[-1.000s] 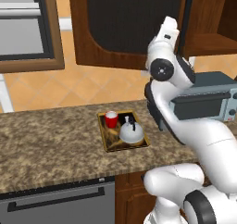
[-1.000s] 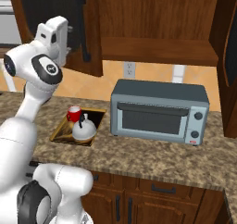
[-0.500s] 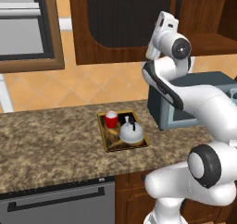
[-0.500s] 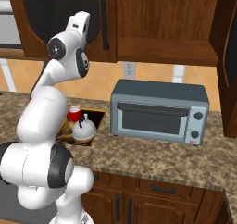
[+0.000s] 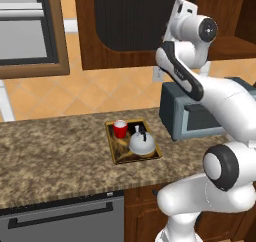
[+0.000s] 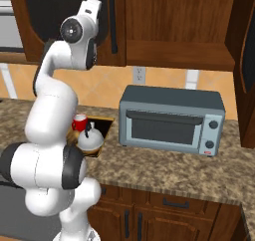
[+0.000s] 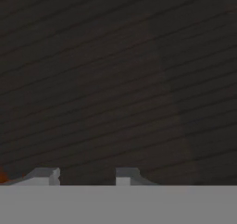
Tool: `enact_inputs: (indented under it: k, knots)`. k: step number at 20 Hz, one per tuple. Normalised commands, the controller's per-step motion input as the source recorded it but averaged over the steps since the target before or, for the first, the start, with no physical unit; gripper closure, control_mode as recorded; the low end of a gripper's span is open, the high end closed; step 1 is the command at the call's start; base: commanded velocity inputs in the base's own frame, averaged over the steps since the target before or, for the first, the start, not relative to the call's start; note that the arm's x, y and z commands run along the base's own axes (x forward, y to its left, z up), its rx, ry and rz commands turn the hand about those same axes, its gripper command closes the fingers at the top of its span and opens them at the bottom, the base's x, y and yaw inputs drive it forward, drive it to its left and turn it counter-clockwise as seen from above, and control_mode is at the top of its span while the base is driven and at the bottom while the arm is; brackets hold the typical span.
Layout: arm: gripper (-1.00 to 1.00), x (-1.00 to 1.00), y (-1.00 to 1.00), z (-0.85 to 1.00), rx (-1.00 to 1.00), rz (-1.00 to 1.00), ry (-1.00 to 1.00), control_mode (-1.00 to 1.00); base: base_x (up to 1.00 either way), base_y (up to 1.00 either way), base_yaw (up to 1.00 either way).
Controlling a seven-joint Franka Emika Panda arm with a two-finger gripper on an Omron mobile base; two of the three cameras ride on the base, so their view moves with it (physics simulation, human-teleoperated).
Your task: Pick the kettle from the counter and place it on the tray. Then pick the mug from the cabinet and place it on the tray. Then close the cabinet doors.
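No readable text, label, brand, number or sign appears on any object or surface in these rendered kitchen views.

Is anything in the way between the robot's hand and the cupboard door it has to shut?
Nothing visible. The gripper is right up at the cabinet door, whose dark ribbed panel lies straight ahead of it. The kettle and mug sit down on the tray, well below.
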Motion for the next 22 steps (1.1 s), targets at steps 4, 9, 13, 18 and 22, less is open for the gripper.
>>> enact_inputs:
  k: [4, 9, 13, 18, 22]
  knots:
    - [-1.0, 0.17, 0.39, -0.2, -0.03, 0.0, 0.19, -1.0, 0.0, 0.0, 0.0]
    - [-1.0, -0.76, 0.3, -0.14, -0.01, 0.0, 0.01, -1.0, 0.0, 0.0, 0.0]
    - [-1.0, -1.0, 0.1, 0.0, 0.0, 0.0, 0.02, -1.0, 0.0, 0.0, 0.0]
    - [-1.0, -0.66, -0.03, -0.06, 0.01, -0.03, 0.0, -1.0, 0.0, 0.0, 0.0]
    - [-1.0, -0.39, -0.08, -0.07, 0.0, 0.0, 0.0, -1.0, 0.0, 0.0, 0.0]
